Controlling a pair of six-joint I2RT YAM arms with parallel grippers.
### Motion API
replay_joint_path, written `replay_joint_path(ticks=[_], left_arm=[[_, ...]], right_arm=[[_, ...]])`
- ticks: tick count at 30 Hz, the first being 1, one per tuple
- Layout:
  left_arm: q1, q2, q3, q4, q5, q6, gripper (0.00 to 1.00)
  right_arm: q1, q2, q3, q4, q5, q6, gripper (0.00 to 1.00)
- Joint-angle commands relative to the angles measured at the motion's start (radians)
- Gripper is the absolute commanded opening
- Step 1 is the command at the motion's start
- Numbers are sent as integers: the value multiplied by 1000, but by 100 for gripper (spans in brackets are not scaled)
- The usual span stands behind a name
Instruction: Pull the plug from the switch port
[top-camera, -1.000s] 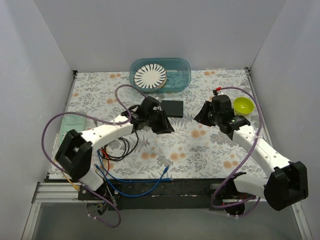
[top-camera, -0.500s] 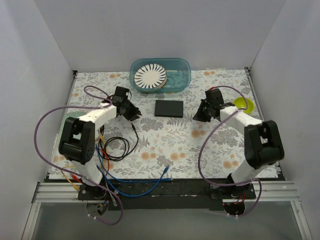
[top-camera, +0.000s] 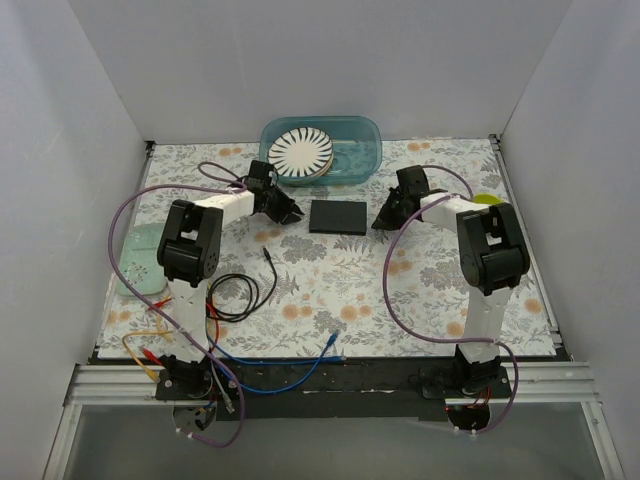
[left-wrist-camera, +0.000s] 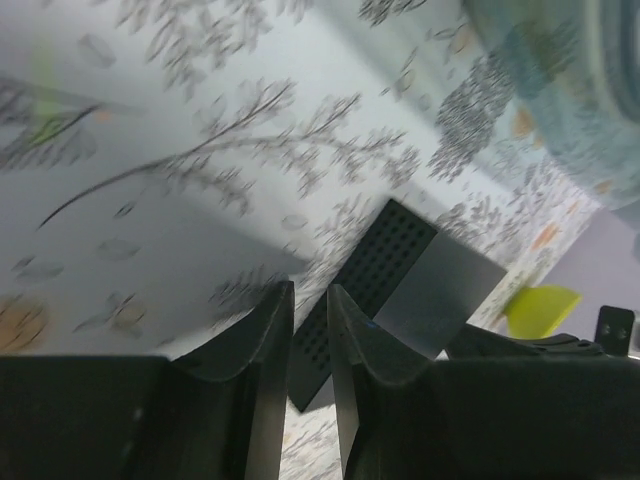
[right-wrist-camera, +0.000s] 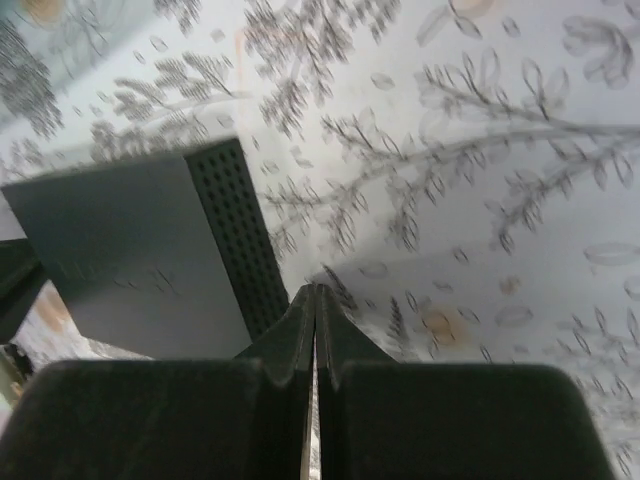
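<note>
Our left gripper (top-camera: 293, 213) has its jaws a narrow gap apart with nothing between them. In the left wrist view the switch (left-wrist-camera: 420, 285) lies just ahead of those jaws, its perforated side turned toward them; we cannot tell whether the fingertips touch it.

Our right gripper (top-camera: 378, 223) has its jaws pressed together, empty. The switch (right-wrist-camera: 130, 255) sits just ahead of them and to their left. From above, the switch (top-camera: 337, 217) lies flat on the flowered tablecloth (top-camera: 420, 290) between the two sets of jaws.

A black cable (top-camera: 240, 298) lies on the near side of the left jaws, its free end apart from the switch. Beyond both jaws stands a teal bin (top-camera: 365, 150) holding a striped plate (top-camera: 302, 152).
</note>
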Motion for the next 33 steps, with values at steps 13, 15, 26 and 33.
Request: replay_joint_path(ticks=[13,15,26,33], left_arm=[[-85,-57,-247,198,232,10,20],[-111,-87,-314,215,235,6,20],[-158,-393,-578,168,212,26,20],[-158,-452,-619,145,192,33,20]], right_arm=[[50,48,-96,173,-180,69,1],[73,17,-166,211,-190,72,1],[203,-245,-443,223,-185,105,1],[272,-355,-535,200,-177,129,1]])
